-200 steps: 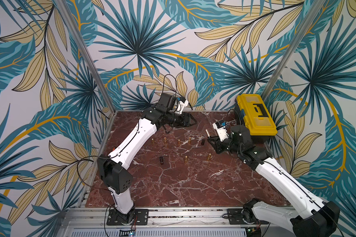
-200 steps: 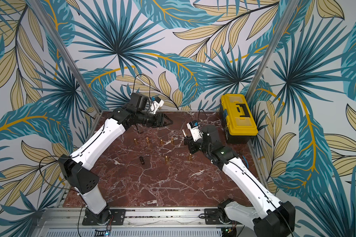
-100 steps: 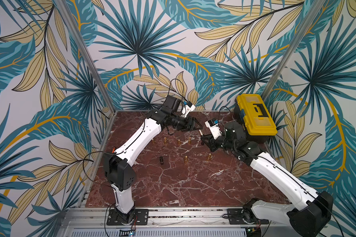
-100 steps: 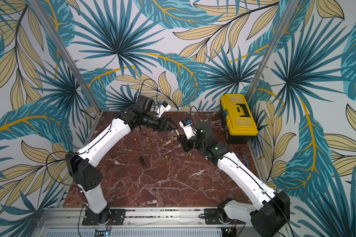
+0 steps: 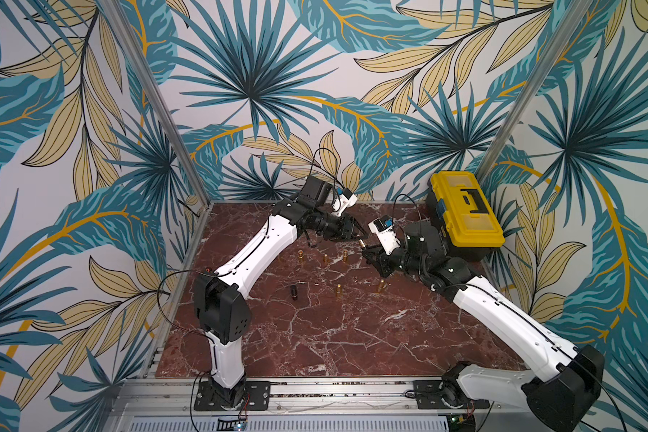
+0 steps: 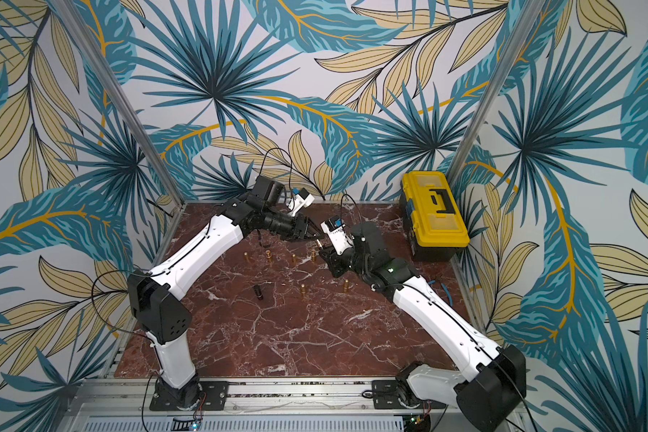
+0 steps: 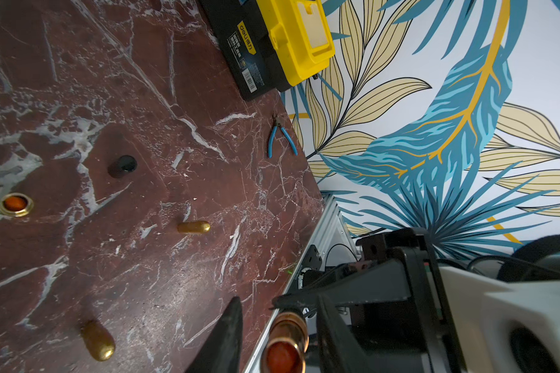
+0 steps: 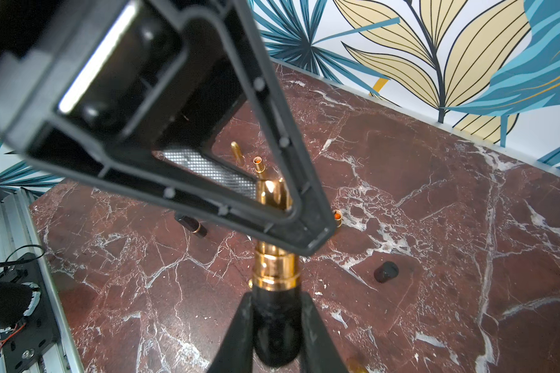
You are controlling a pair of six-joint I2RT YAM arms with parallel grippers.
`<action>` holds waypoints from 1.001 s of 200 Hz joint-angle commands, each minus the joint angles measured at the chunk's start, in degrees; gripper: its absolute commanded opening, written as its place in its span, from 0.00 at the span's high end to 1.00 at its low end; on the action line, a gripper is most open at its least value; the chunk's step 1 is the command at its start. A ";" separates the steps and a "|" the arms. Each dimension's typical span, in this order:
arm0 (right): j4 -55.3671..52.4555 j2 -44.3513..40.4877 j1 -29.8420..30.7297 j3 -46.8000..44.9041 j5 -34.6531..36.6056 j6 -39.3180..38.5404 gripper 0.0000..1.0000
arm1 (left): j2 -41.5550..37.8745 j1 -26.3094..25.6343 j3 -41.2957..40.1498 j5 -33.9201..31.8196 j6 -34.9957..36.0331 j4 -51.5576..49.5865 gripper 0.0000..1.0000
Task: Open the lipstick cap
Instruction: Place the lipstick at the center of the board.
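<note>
- Marble table (image 5: 352,336), red-brown with white veins, carried everything. Leaf-print walls closed it in on three sides.
- Yellow-lidded toolbox (image 5: 464,209) sat with its lid down in the far corner on my right side, against the wall.
- My two arms stretched from the near rail and stood nose to nose over the far middle of the table, in both top views.
- My right claw (image 8: 274,311) was clenched on the lipstick (image 8: 274,269), grasping its black base. The tube hung clear of the table, with its gold collar and narrower gold stem pointing at my other claw.
- My left claw (image 7: 278,306) straddled the gold far end of that tube. Its fingers (image 7: 227,336) stood on either side, with a thin gap showing in the left wrist view. Whether they pressed the metal I could not tell.
- That gold end showed an orange-red core, facing the left wrist camera.
- Blue-handled pliers (image 7: 282,139) lay by the table's right edge, near the toolbox.
- Black tube (image 5: 294,292) stood upright left of centre, well apart from both claws.
- Loose black cap (image 8: 386,272) sat alone on the marble.
- Several small gold pieces (image 5: 325,258) stood upright on the table near the meeting claws. In the left wrist view, one gold-rimmed piece (image 7: 15,203) showed an orange top.
</note>
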 commanded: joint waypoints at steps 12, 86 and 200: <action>-0.16 0.73 0.36 1.14 1.09 -0.64 0.82 | -0.41 -0.17 0.08 0.98 1.05 0.07 0.64; -0.49 1.02 0.33 1.64 1.72 -0.54 0.82 | -0.70 -0.17 -0.70 0.81 1.44 0.12 0.81; -2.12 -1.17 0.36 0.73 6.59 -0.60 0.51 | -0.62 0.00 2.03 -2.26 1.27 0.12 0.89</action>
